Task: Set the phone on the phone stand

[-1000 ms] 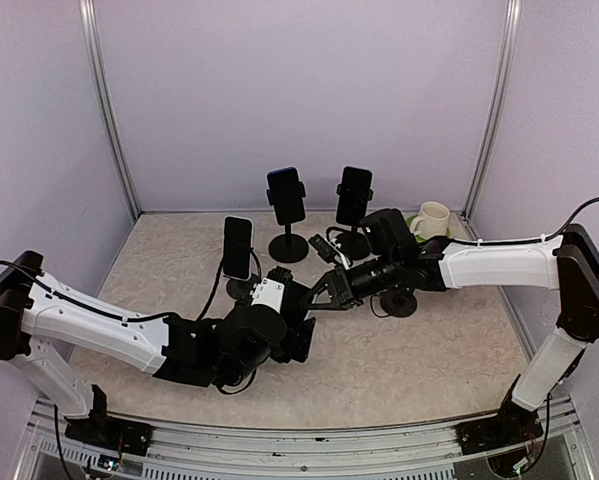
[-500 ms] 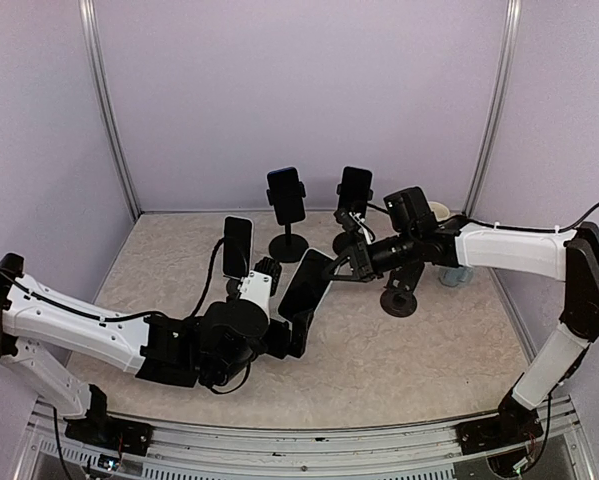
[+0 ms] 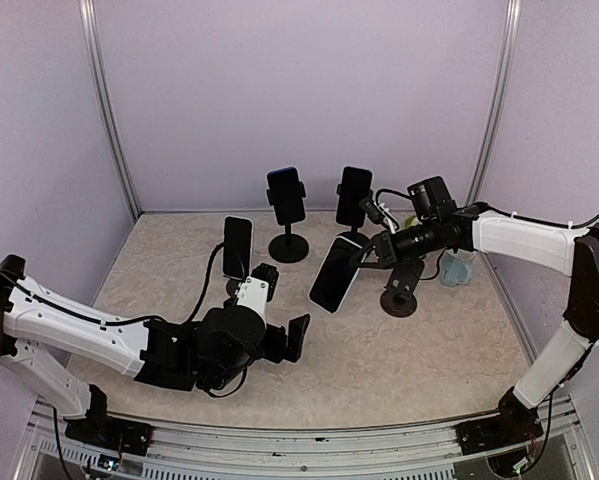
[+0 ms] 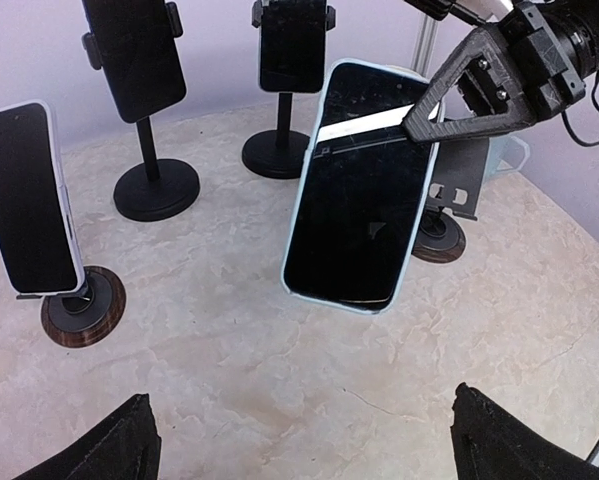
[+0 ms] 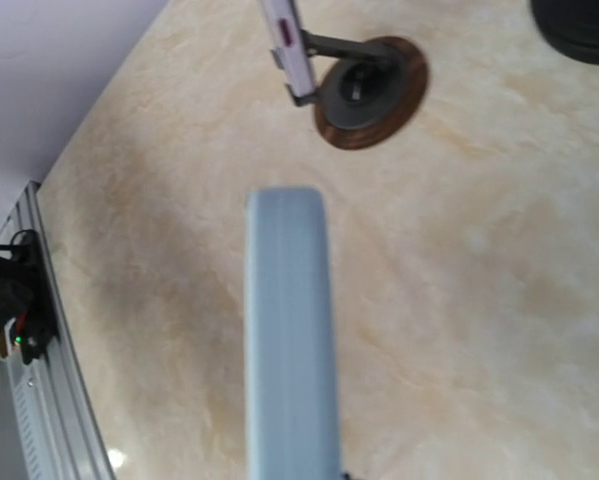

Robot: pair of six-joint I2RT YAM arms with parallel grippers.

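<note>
Carrying stage, placement not yet made. Item: phone [image 3: 336,272], dark screen and pale case, clear of the table [image 3: 429,360] and hanging tilted in the air, lower end toward the left arm — just beside the empty phone stand [image 3: 400,292] but not on it. Holder: right gripper [image 3: 372,251], jaws nearly together and clamped across the phone's upper end. The left wrist view shows one finger lying over the screen near the top edge; the right wrist view shows only the phone's pale edge, blurred and end-on. Done, as judged: pickup and lift. Left, as judged: bring the phone over the stand's cradle, seat it upright there, let go. Right arm pose: stretched out long from its base at the near right, reaching inward and leftward across the far half of the table, wrist about level above the stand. Left gripper [image 3: 287,337]: jaws spread wide, holding nothing, well above the table near the middle, pointing toward the phone — its arm reaches bent from the near left corner. Also present: three other stands [image 3: 288,247], each bearing a phone upright, behind and to the left.
</note>
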